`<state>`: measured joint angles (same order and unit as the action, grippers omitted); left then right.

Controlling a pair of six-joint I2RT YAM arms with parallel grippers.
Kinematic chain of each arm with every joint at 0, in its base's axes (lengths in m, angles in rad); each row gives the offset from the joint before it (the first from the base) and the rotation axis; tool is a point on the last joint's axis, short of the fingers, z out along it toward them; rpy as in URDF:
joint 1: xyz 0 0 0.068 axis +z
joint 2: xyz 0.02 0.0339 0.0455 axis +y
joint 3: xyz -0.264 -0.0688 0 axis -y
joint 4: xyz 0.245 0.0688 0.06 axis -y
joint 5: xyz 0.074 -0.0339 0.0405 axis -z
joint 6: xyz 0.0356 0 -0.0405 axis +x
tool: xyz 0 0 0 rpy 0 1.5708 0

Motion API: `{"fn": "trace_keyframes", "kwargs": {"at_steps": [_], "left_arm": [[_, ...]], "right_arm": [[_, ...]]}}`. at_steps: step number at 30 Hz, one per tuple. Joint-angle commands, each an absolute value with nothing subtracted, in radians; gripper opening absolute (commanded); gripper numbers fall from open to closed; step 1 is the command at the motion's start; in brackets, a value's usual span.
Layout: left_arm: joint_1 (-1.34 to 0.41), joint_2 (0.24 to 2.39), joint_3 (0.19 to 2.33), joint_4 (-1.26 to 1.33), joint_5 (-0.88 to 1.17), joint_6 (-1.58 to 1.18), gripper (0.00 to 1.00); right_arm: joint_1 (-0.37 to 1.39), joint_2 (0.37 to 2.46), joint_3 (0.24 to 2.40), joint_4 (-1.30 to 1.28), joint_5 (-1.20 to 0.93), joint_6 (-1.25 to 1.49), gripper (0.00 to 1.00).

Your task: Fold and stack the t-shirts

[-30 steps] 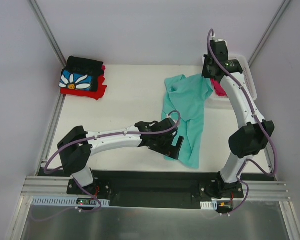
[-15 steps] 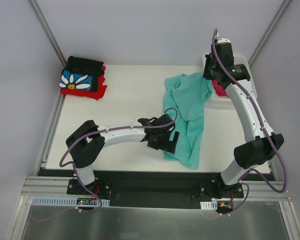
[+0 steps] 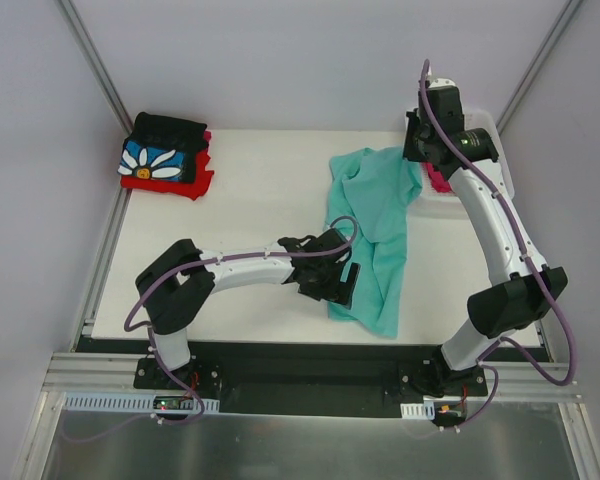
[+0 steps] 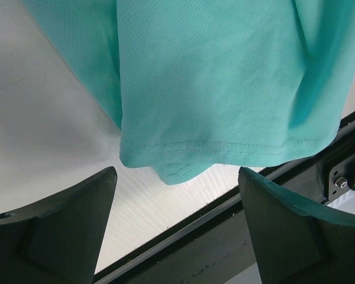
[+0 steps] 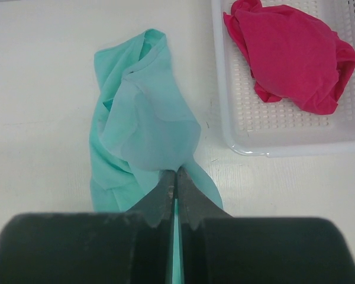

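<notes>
From the overhead camera, you had the plain mint-teal cloth t-shirt (image 3: pixel 375 215) hanging from the right jaws. It was lifted by its far end near the white plastic lattice basket (image 3: pixel 442 207) and trailed across the white worktop (image 3: pixel 250 200) to the near edge. Your left jaws sat low at the shirt's near-left side. A crumpled magenta-pink cloth t-shirt (image 3: pixel 438 180) showed in the basket, mostly hidden behind the right arm. In the far left corner, the folded black t-shirt with a white daisy on blue (image 3: pixel 158 157) rested on the folded red t-shirt (image 3: pixel 192 186). On the left wrist camera, your left jaws stood released and wide apart, with nothing between the dark fingers (image 4: pixel 59 231). The mint-teal t-shirt's stitched hem (image 4: pixel 225 148) showed just ahead of them over the worktop, near the black rail (image 4: pixel 225 236) along the worktop's edge. On the right wrist camera, your right jaws were clenched on a fold of the mint-teal t-shirt (image 5: pixel 142 130), which drooped in a bunched length to the worktop beside the basket (image 5: pixel 284 130). The magenta-pink t-shirt (image 5: pixel 290 53) lay crumpled inside it.
</notes>
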<state>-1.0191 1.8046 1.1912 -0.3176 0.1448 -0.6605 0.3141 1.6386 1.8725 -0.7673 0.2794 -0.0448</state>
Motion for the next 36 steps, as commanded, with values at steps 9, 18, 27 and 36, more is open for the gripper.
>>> {"fn": "trace_keyframes", "kwargs": {"at_steps": [9,18,27,36], "left_arm": [[-0.924,1.758,1.120,-0.307,0.106,-0.646,0.76],[-0.914,1.772,1.157,-0.307,0.126,-0.641,0.66],[-0.931,1.798,1.187,-0.305,0.141,-0.660,0.58],[-0.960,1.842,1.249,-0.304,0.161,-0.675,0.50]], "right_arm": [[0.342,1.528,1.850,-0.759,0.267,-0.064,0.01],[0.354,1.503,1.809,-0.756,0.264,-0.066,0.01],[0.365,1.509,1.812,-0.761,0.262,-0.067,0.01],[0.376,1.517,1.818,-0.765,0.268,-0.069,0.01]]}}
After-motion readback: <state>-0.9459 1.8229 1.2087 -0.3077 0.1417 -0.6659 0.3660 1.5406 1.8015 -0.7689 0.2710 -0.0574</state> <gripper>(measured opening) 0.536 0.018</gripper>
